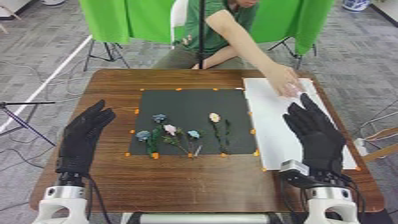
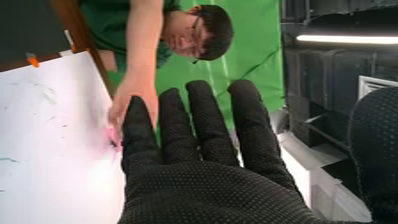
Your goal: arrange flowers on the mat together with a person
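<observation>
On the dark mat (image 1: 182, 100) lie several flowers: a pink flower (image 1: 171, 129), a cream flower (image 1: 214, 117), a dark blue flower (image 1: 159, 118), others in blue, and green stems. My right hand (image 1: 315, 137) is open over the white sheet (image 1: 271, 120), fingers pointing toward the person's hand (image 1: 282, 80) at its far end. My left hand (image 1: 83, 137) is held open left of the dark mat. In the right wrist view, my right hand (image 2: 209, 185) has straight fingers and holds nothing; beyond them the person's hand (image 2: 133, 105) is at a small pink thing (image 2: 112, 136), partly hidden by my finger.
Orange tape pieces (image 1: 155, 155) line the edges of the dark mat on the brown table (image 1: 115, 180). The person's arm (image 1: 240, 37) reaches in from the far side. A thin dark pole (image 1: 202, 30) stands at the far edge, before a green backdrop (image 1: 142, 20).
</observation>
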{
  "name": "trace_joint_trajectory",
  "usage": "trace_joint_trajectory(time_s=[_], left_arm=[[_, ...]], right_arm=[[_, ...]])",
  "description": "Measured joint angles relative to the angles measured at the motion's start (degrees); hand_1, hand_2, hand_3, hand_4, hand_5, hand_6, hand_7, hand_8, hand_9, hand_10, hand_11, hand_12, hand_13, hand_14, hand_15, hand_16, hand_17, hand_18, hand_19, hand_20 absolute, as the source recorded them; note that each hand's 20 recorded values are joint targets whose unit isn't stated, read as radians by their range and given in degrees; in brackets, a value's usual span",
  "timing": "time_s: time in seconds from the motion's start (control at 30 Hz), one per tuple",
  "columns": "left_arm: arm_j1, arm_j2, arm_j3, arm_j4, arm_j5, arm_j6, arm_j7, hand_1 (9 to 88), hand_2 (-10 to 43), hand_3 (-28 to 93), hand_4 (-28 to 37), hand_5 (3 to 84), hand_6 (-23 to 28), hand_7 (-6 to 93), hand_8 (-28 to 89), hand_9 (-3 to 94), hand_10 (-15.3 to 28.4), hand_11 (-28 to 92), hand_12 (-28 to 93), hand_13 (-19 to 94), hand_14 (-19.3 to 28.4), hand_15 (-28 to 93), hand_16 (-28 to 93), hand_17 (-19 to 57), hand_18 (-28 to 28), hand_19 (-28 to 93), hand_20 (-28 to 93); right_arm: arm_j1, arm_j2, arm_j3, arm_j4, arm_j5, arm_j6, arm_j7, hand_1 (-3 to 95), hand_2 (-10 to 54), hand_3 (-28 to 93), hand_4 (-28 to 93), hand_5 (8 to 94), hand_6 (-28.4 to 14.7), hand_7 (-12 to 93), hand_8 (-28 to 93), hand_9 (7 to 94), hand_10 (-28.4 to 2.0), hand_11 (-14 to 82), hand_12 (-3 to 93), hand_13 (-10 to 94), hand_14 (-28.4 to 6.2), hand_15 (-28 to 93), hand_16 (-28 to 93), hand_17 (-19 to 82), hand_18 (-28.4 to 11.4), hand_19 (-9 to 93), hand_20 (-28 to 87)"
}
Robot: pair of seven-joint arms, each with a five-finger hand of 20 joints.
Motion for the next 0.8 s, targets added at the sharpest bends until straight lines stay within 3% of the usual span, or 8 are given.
trace_joint_trajectory(time_s=[0.8], left_arm=[[0.05, -0.08, -0.76, -0.04, -0.38, -0.21, -0.05, 24.1, -3.6, 66, -22.7, 42.3, 3.0, 12.0, -6, 42.5, 12.6, 13, 15, 34, 15.5, 9, 3, 3.3, 10.3, 1, 15]], right_arm=[[0.32, -0.09, -0.08, -0.1, -0.01, -0.49, 1.19, 6.7, 5.1, 79, -19, 43.1, -1.9, 10, -9, 42.4, -15.5, 4.5, 10.5, 30, -12.8, 8, 15, 14, -12.0, 8, 26]])
